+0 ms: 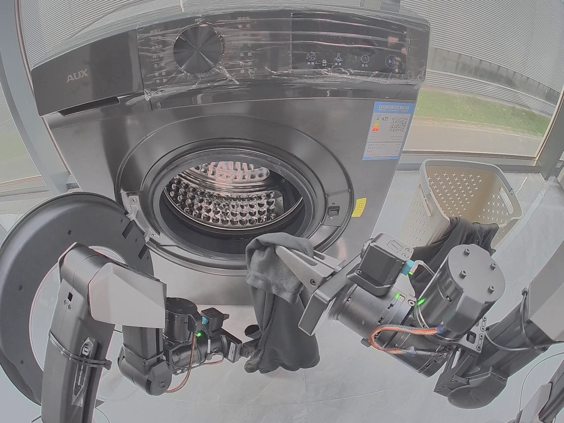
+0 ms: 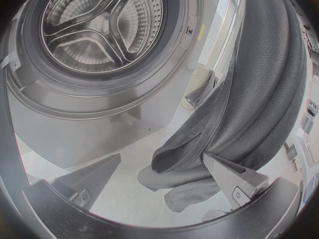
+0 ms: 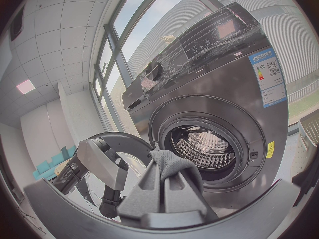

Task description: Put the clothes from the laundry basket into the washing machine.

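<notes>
A dark grey garment (image 1: 276, 301) hangs from my right gripper (image 1: 285, 252), which is shut on its top fold just in front of the washing machine's (image 1: 235, 107) lower door rim. The drum (image 1: 226, 201) behind it stands open and shows bare metal. In the right wrist view the gripper (image 3: 162, 178) pinches the cloth (image 3: 174, 163) below the opening. My left gripper (image 1: 254, 345) is low near the floor at the garment's hanging end. Its fingers (image 2: 89, 180) are spread open, with the cloth (image 2: 252, 93) draped against one of them.
The round door (image 1: 35, 254) is swung open at the left, behind my left arm. A white laundry basket (image 1: 470, 174) stands right of the machine, with another dark garment (image 1: 464, 233) draped over its front rim. Bare floor lies in front of the machine.
</notes>
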Motion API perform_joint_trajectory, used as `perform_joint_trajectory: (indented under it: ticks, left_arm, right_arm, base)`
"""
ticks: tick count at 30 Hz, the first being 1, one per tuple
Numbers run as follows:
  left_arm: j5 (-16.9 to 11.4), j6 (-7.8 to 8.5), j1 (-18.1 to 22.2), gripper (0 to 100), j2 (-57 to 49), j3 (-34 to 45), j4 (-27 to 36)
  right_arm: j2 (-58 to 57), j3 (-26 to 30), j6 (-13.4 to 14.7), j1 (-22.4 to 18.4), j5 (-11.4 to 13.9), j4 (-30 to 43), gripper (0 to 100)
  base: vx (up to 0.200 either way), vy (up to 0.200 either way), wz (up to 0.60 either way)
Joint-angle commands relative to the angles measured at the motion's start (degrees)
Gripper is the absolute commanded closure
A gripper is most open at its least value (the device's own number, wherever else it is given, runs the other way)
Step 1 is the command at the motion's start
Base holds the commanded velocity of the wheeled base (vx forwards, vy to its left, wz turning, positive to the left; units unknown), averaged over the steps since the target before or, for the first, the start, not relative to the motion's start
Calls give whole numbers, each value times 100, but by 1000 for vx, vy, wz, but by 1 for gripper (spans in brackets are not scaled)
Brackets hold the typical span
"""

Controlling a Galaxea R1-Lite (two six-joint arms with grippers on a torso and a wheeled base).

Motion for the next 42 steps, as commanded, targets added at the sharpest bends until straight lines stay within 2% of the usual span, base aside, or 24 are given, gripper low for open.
perform_joint_trajectory:
  ticks: [1,19,25,37,42]
  left_arm:
    - [-16,-3,0,0,4,18,-41]
    - [-87,6,-17,0,48,62,-41]
    - [-87,6,-26,0,56,27,-41]
    - [-8,-47,35,0,267,-597,-23]
    - [194,-55,167,0,329,-843,-23]
  right_arm:
    - [22,-11,-1,-7,-1,-1,100]
    - [83,-521,-1,-226,-63,8,100]
    - [66,-802,-1,-428,-63,16,100]
    - [57,-653,-1,-288,-63,-19,100]
    - [48,-582,-1,-279,-54,-19,100]
  base:
    - [0,0,0]
    - [0,0,0]
    - [0,0,0]
    - [0,0,0]
    - [0,0,0]
